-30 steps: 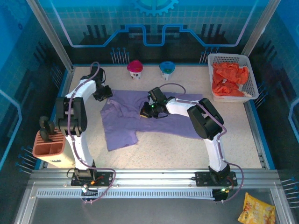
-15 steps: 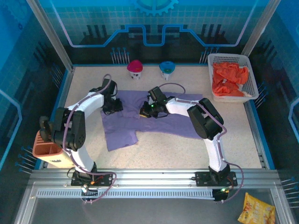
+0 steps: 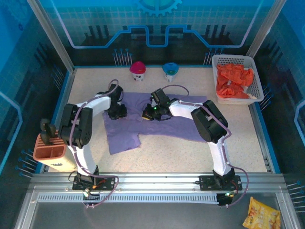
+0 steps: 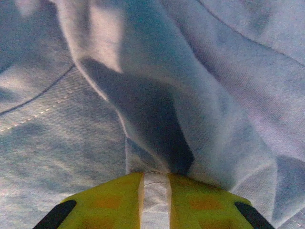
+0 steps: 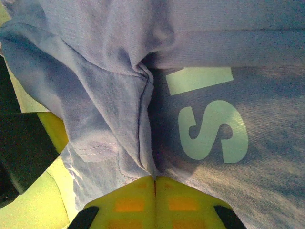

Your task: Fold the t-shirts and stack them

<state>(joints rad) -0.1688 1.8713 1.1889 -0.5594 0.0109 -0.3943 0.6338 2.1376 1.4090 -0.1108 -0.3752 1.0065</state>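
Crosswise on mid-table, the soft, wrinkled lavender t-shirt (image 3: 164, 126) lies long axis left-to-right, one flap pointing nearward, the left gripper (image 3: 116, 112) closing on the cloth and the right gripper (image 3: 148, 114) pinching a fold, with crumpled orange-red t-shirts (image 3: 233, 81) beyond in the lattice basket (image 3: 224, 59).

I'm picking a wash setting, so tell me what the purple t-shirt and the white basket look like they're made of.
Purple t-shirt: a soft, matte knit, likely cotton jersey. The wrist views show a fine knit texture, a stitched seam and limp folds. White basket: probably rigid moulded plastic with a smooth finish, judging by its even open lattice walls and straight rim.
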